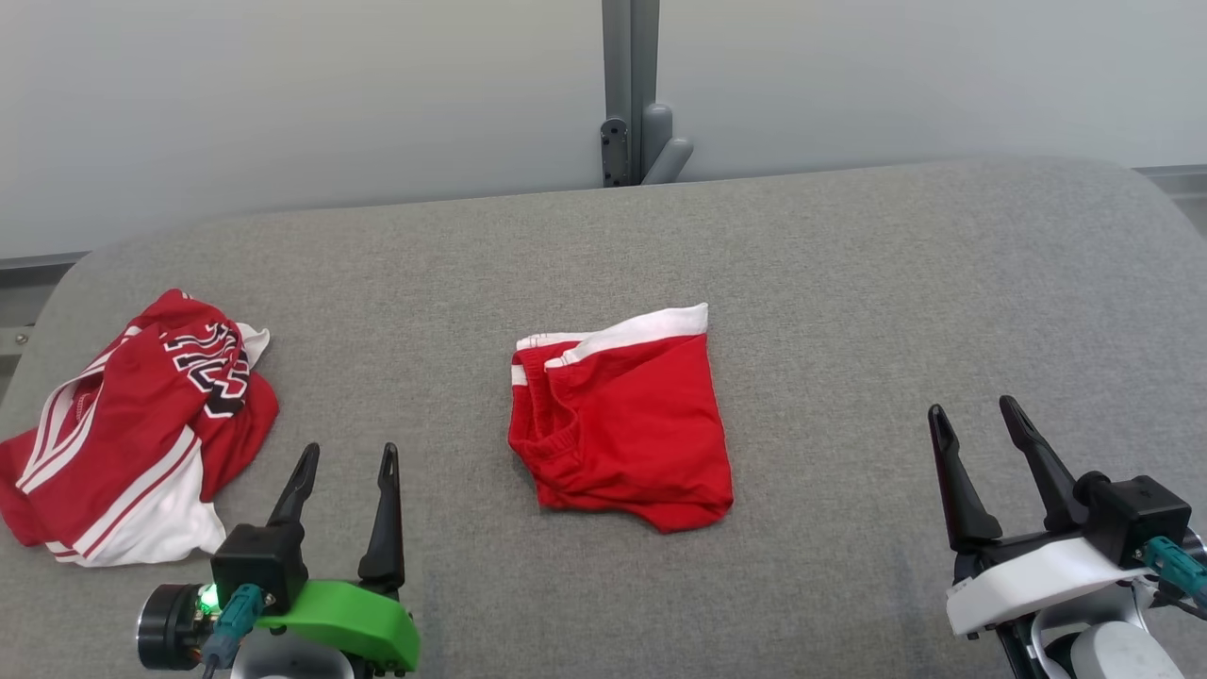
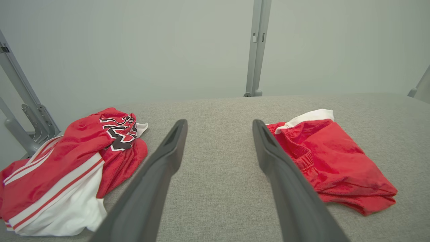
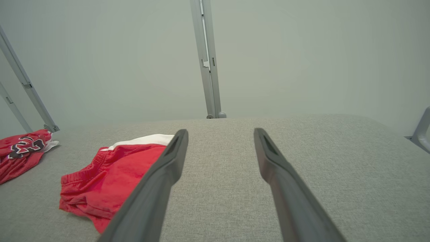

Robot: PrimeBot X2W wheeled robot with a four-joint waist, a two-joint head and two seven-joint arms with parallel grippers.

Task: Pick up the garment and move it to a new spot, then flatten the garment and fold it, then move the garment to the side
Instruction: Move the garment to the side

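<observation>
Shorts (image 1: pixel 622 424) lie folded at centre frame on the table (image 1: pixel 849 264). Left gripper (image 1: pixel 350 451) and right gripper (image 1: pixel 971 407) hover spread and empty, lower corners.

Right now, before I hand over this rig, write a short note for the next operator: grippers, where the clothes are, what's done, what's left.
Left gripper: open, empty, at the front left of the grey surface.
Right gripper: open, empty, at the front right.
Red shorts: mid-surface, apparently folded.
Red-and-white jersey: crumpled at the left.
Done, it seems: shorts folded.
Left: move the shorts aside; the jersey looks unfolded.
</observation>
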